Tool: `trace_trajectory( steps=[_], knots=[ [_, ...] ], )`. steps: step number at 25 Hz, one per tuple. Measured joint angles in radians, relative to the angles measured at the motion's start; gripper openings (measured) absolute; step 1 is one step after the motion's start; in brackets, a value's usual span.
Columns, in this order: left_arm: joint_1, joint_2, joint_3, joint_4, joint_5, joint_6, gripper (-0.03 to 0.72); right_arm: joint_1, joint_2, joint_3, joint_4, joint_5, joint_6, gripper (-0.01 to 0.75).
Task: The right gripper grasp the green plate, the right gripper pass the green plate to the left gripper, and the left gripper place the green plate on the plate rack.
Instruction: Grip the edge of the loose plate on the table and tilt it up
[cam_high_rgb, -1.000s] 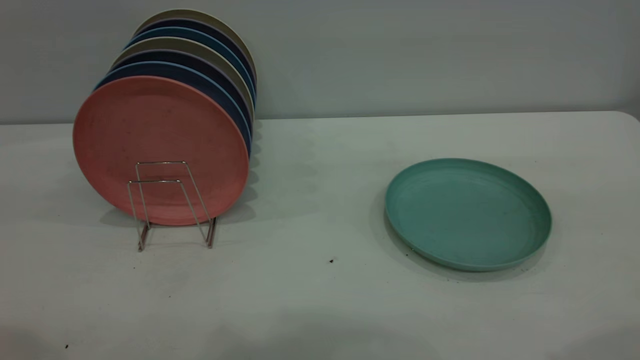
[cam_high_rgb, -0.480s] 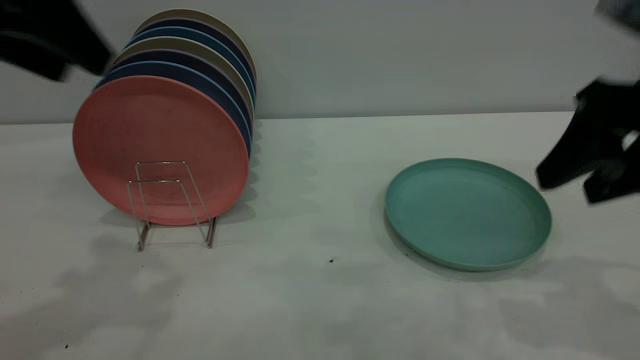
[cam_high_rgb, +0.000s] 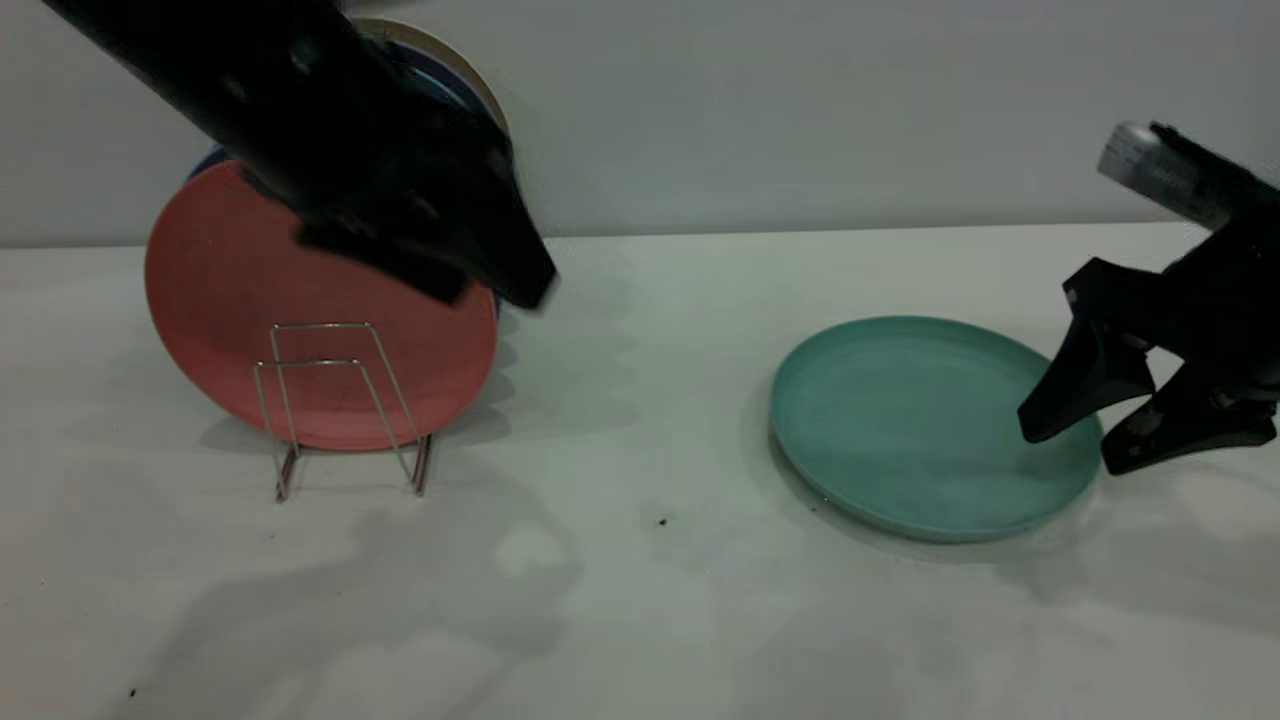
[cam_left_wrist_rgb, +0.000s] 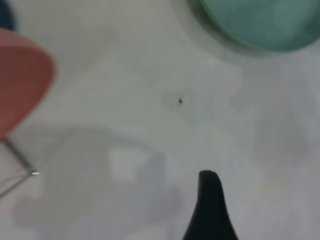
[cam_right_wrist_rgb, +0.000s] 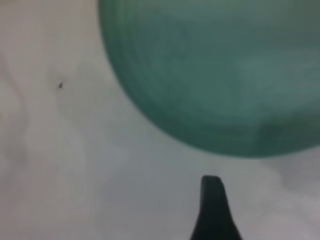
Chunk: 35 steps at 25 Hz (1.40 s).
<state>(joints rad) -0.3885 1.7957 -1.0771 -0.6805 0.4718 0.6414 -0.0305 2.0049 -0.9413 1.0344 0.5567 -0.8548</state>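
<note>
Exterior view | right claw spread apart astride green plate rim | left claw beside plate rack, state unclear

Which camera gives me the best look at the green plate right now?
The exterior view: the whole green plate lies flat on the table, the open right gripper at its edge. The right wrist view shows less than half of it; the left wrist view only a part.
</note>
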Motion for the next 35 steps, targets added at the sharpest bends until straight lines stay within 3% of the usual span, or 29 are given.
trace_trajectory(
  steps=[8,21,35],
  knots=[
    [-0.027,0.025,-0.007,-0.002,-0.038,0.000,0.586,-0.131,0.124,-0.092,0.084,0.066,-0.053,0.554],
    [-0.027,0.025,-0.008,-0.026,-0.051,-0.004,0.586,-0.142,0.317,-0.237,0.155,0.121,-0.115,0.545],
    [-0.027,0.025,-0.008,-0.035,-0.052,-0.005,0.586,-0.142,0.381,-0.242,0.301,0.142,-0.191,0.357]
  ],
)
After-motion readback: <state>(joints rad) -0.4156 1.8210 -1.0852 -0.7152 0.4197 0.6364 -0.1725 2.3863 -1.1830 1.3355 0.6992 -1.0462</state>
